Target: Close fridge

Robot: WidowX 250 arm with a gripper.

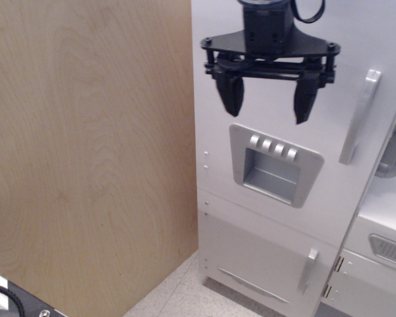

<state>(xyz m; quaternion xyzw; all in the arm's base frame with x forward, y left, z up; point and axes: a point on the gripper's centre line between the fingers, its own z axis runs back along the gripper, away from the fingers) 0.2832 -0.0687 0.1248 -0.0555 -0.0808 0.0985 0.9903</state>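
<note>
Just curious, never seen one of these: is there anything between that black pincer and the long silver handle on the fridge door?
Nothing: only bare white fridge door separates the open pincer from the handle.
</note>
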